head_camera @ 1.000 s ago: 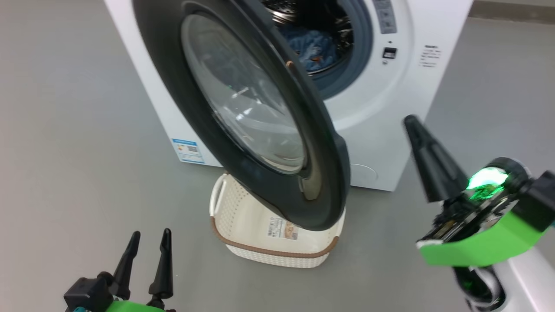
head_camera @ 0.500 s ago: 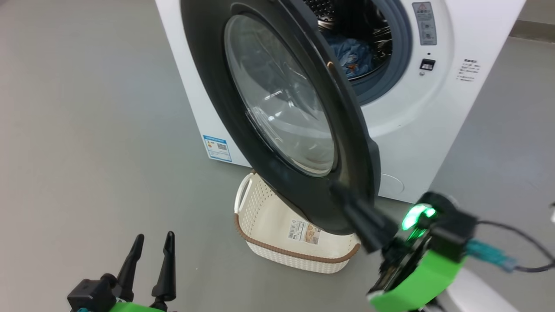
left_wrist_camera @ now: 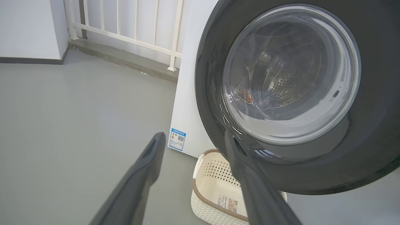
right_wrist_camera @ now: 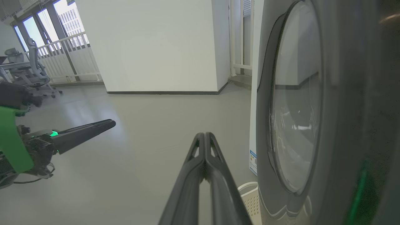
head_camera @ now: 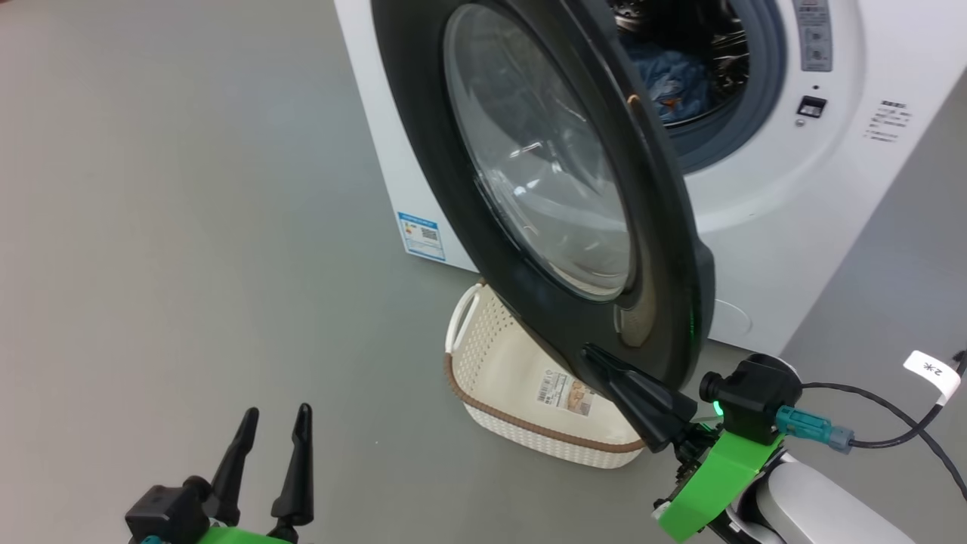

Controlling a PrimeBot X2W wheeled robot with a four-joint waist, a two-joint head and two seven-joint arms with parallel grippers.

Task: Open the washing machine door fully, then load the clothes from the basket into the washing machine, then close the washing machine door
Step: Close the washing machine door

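Dark-fingered left tool (head_camera: 276,412) spread, idle low over the floor (head_camera: 151,227). Cream basket (head_camera: 544,438) under the half-open washing machine door (head_camera: 483,227), looking empty. Right tool (head_camera: 593,355) pressed together, tip at the door's lower rim, contact unclear. Blue clothes (head_camera: 668,75) inside the washing machine (head_camera: 786,227). Risk: closed tip skating off the glossy rim, door stalling short of latching.

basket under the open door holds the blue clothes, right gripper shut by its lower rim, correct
No: the basket looks empty; the head view shows the clothes in the drum of the washing machine. The rest stands: right gripper shut by the lower rim of the washing machine door.
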